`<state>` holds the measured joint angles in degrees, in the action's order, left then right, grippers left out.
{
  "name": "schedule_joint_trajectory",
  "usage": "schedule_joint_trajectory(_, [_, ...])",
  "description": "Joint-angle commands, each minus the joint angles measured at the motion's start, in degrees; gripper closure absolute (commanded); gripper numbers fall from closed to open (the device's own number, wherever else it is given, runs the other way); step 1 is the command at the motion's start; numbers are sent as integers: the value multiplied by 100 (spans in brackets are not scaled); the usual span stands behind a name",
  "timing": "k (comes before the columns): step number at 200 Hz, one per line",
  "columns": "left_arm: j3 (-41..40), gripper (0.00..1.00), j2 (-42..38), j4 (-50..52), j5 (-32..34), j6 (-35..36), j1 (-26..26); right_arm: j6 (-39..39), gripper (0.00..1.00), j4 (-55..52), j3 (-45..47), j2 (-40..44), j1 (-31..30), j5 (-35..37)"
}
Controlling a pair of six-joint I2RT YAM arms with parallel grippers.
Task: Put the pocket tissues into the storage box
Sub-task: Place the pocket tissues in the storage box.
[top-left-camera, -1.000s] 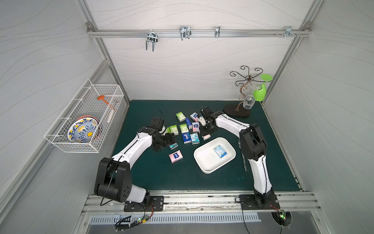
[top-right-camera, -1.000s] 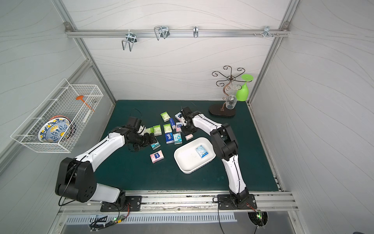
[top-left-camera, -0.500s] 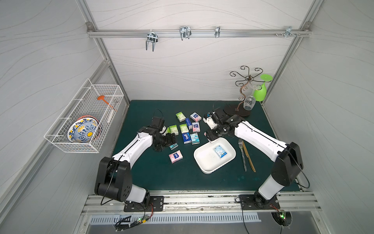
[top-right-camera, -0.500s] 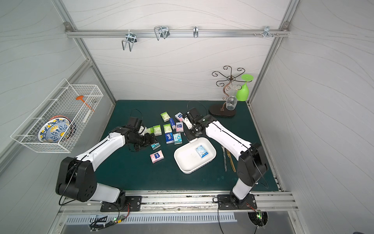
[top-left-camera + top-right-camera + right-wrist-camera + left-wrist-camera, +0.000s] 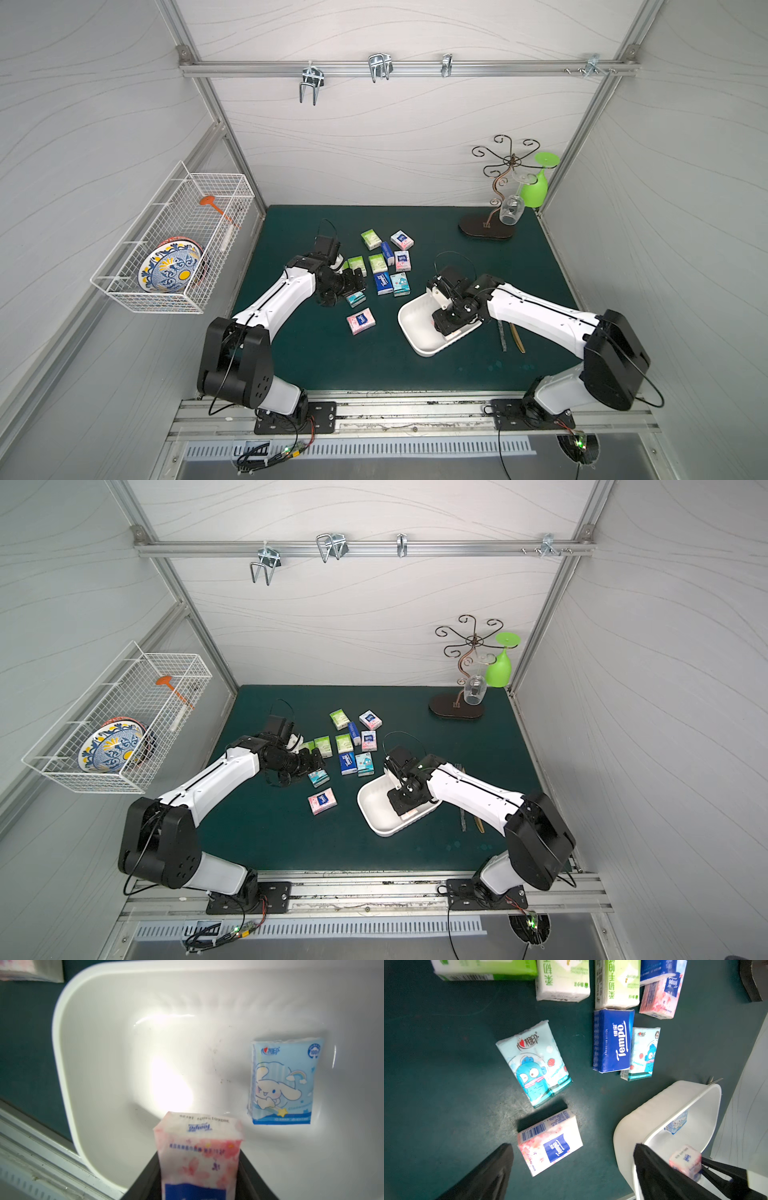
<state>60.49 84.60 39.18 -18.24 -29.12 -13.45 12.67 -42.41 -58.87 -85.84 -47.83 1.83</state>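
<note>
R jaws gripping pink pkt (image 5: pixel 197 1157) over box (image 5: pixel 99 1047), L jaws wide

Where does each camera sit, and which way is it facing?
Top views: high at the front, looking down on the green mat; left arm and right arm show whole.
Left wrist: on the left arm, facing down at loose packets; open left gripper shows.
Right wrist: above the storage box, facing into it; right gripper shows, clamping a pink packet.
Shared: both wrist views show the box, pink packet and blue bunny packet.
</note>
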Motion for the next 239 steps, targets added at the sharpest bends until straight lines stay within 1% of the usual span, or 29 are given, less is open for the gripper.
schedule_joint_trajectory(1, [235, 5, 9, 60, 9, -48, -26, 56, 51, 511, -61, -211, -77, 138])
schedule_joint_trajectory(27, [169, 5, -44, 70, 66, -49, -26, -5, 50, 708, -88, -539, -103, 244])
schedule_joint_trajectory(51, [105, 5, -77, 70, 101, -41, -26, -78, 50, 647, -168, -811, -126, 571])
schedule_joint_trajectory(85, [95, 5, -84, 65, 128, -14, -26, -124, 49, 788, -92, -938, -125, 1014])
schedule_joint_trajectory(127, [70, 5, -108, 65, 150, 8, -21, -185, 48, 917, -116, -1156, -102, 1373])
schedule_joint_trajectory(173, [-10, 5, -230, 108, 267, 82, -26, -212, 47, 893, -142, -1251, 72, 1549])
schedule_joint_trajectory(205, [-29, 5, -251, 109, 268, 82, -26, -247, 44, 856, -221, -1259, 81, 1573])
schedule_joint_trajectory(220, [-35, 5, -260, 100, 268, 74, -26, -226, 39, 840, -243, -1285, 76, 1602])
schedule_joint_trajectory(239, [-37, 5, -285, 99, 268, 74, -26, -197, 36, 797, -262, -1313, 81, 1602])
